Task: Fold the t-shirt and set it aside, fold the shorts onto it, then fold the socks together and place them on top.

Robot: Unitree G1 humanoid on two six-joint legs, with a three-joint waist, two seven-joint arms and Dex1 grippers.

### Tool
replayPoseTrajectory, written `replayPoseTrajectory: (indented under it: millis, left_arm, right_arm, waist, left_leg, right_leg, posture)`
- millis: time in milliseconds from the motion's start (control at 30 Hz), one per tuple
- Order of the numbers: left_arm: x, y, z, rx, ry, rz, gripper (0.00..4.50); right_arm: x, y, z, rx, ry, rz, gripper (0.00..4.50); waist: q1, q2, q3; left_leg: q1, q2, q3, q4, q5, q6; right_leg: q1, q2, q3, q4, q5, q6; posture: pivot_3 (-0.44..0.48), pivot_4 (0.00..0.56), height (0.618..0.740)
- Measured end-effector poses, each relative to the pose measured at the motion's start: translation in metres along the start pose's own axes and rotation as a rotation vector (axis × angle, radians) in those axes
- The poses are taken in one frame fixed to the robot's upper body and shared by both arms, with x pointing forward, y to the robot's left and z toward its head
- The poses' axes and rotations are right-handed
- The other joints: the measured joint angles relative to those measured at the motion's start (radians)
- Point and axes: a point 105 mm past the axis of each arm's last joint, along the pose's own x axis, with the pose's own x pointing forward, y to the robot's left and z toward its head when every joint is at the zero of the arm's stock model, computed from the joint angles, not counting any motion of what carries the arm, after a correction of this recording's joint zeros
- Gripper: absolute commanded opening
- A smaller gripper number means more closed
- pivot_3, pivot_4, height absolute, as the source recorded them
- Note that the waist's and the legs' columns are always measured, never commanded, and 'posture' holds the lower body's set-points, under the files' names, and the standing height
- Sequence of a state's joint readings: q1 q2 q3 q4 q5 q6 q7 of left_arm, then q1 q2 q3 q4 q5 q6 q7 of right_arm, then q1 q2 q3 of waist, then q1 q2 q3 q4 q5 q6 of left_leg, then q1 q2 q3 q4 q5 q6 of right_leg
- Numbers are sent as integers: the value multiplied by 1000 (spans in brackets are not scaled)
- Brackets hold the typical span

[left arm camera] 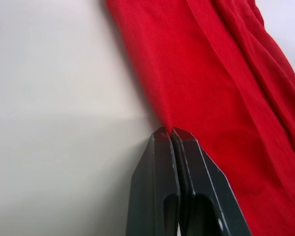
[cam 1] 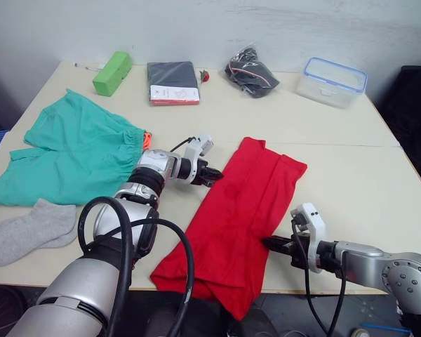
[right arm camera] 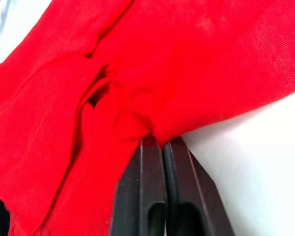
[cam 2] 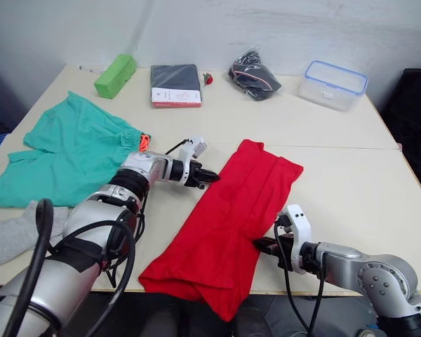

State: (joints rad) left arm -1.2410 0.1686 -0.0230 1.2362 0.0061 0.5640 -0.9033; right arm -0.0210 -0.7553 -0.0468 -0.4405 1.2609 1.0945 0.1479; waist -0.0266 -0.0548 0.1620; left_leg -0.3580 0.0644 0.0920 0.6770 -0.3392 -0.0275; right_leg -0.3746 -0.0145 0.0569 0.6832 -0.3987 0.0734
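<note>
Right end effector [right arm camera: 155,140] pinches t-shirt [cam 1: 238,217] edge; left end effector [left arm camera: 171,132] likewise, hem overhanging table [cam 1: 351,175]

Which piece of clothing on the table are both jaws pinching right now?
The red t-shirt, folded lengthwise. The left gripper and right gripper are shut on its opposite edges; the teal shorts and grey socks lie untouched.

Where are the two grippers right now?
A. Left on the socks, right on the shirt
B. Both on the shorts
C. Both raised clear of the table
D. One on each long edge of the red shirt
D: the left gripper and the right gripper are each pinched shut on opposite long edges of the folded t-shirt.
</note>
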Motion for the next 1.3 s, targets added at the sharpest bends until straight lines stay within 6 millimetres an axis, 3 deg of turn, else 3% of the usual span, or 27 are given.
replayPoseTrajectory:
  millis: [533,967,1300]
  left_arm:
    - [-19,8,-6,-92,-29,-20,0]
    - [-59,20,-35,-210,-193,130,0]
    - [-84,17,-54,-260,-237,231,0]
  right_arm:
    - [0,-6,16,-138,113,121,32]
    - [22,-35,63,-424,204,244,32]
    - [29,-48,80,-515,237,301,32]
  waist:
    - [-6,8,5]
    - [-32,8,5]
    - [-33,8,5]
  left_leg:
    - [-1,0,1,-1,0,0]
    - [3,0,1,4,1,-1]
    - [5,0,1,5,1,-1]
  right_leg:
    - [-2,0,0,-1,0,0]
    - [1,0,0,5,1,-1]
    - [3,-1,-1,5,1,-1]
  posture:
    - [0,150,740]
    - [0,150,740]
    - [0,150,740]
